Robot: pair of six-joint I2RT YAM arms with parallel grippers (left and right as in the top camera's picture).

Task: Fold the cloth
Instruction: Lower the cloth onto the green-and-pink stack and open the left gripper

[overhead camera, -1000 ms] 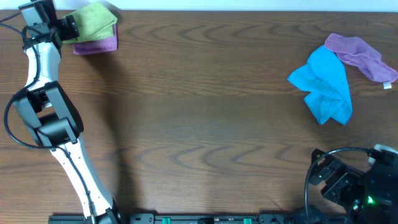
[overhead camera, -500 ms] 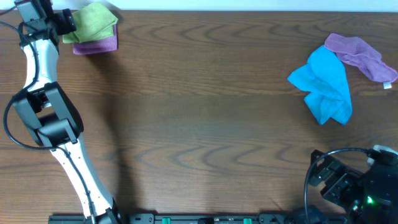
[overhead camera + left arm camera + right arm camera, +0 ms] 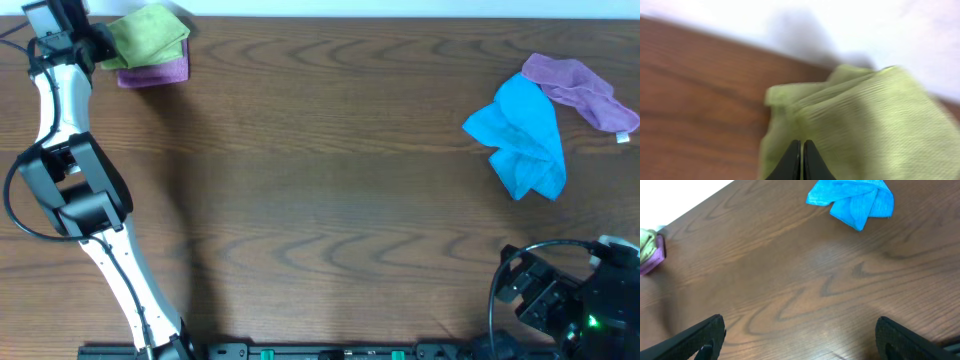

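Note:
The cloth (image 3: 150, 32) is lime green and lies bunched at the table's far left corner, on top of a folded purple cloth (image 3: 155, 72). My left gripper (image 3: 100, 45) is at the green cloth's left edge. In the left wrist view its jaws (image 3: 802, 142) are pressed together above the rumpled edge of the cloth (image 3: 865, 115), shut on nothing. My right gripper (image 3: 800, 335) hangs open over bare wood at the near right, holding nothing. The right wrist view shows the cloth (image 3: 646, 242) only as a small far-off patch.
A bright blue cloth (image 3: 525, 135) lies crumpled at the far right, with another purple cloth (image 3: 580, 88) bearing a white tag behind it. The table's back edge runs just behind the green cloth. The right arm's base (image 3: 590, 300) sits at the near right corner.
My left gripper has gone from open to shut at the green cloth's left edge and shifted slightly. The right arm has not moved.

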